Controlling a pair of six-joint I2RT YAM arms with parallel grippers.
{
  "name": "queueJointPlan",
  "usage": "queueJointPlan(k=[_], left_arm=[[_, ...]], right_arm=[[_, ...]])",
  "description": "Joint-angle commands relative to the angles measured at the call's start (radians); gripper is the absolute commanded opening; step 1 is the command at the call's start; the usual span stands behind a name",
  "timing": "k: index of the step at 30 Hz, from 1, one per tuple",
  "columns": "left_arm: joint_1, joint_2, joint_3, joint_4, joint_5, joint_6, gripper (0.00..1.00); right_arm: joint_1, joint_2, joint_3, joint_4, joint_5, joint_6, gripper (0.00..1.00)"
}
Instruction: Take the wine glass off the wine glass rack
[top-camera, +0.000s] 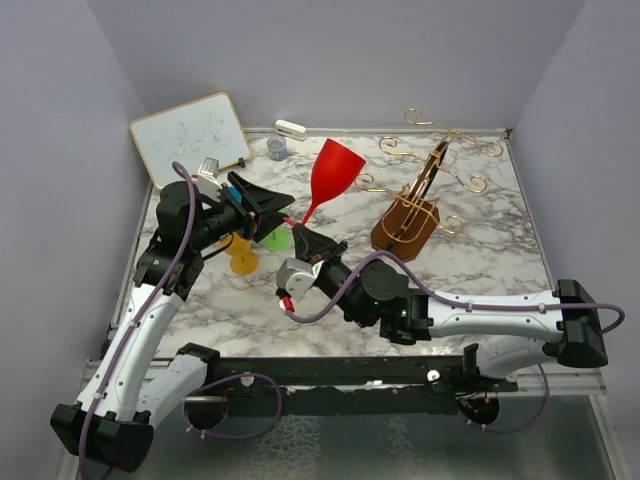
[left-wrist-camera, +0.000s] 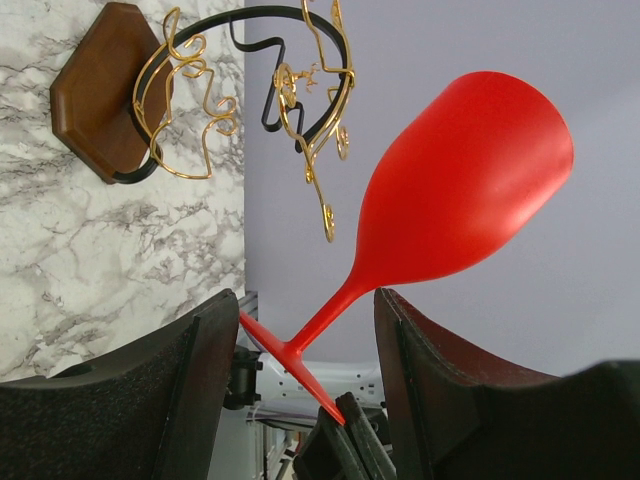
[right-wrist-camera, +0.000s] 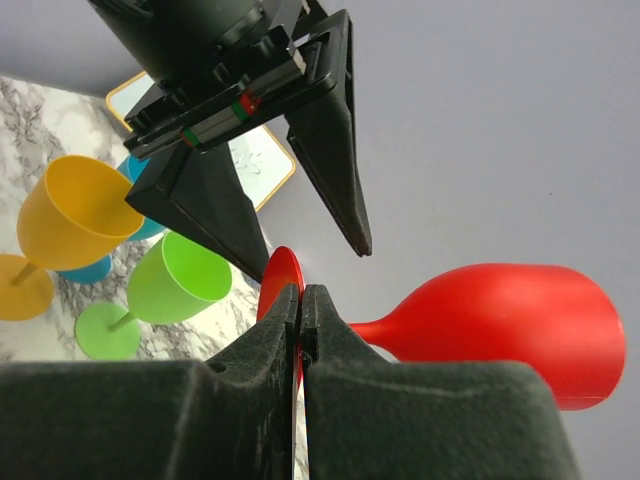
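Jaws pinching foot rim, right gripper holds wine glass clear of rack.

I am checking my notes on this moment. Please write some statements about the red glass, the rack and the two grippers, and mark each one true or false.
1. The right gripper is shut on the foot of the red wine glass. True.
2. The left gripper is clamped on the stem. False: its jaws stand open, one on each side of the stem.
3. The red wine glass hangs on the wine glass rack. False: it is held in the air, apart from the rack.
4. A yellow wine glass and a green wine glass stand on the marble table. True.
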Motion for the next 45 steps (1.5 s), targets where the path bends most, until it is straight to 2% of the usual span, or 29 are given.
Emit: queueJointPlan(k=[1,22,45], left_arm=[[-0.004,-0.023,-0.002,0.028,0.081,-0.031,0.59],[-0.004,-0.017,-0.014,0.034,0.073,-0.025,0.59],[-0.005,-0.031,-0.042,0.084,0.108,-0.071,0.59]], right_arm=[[0.001,0.012,-0.012,0.077,0.052,-0.026,0.01],[0.002,-0.065,-0.056,0.080,0.097,-0.029,0.01],[0.014,0.037,-0.009,0.155,0.067,-0.054,0.01]])
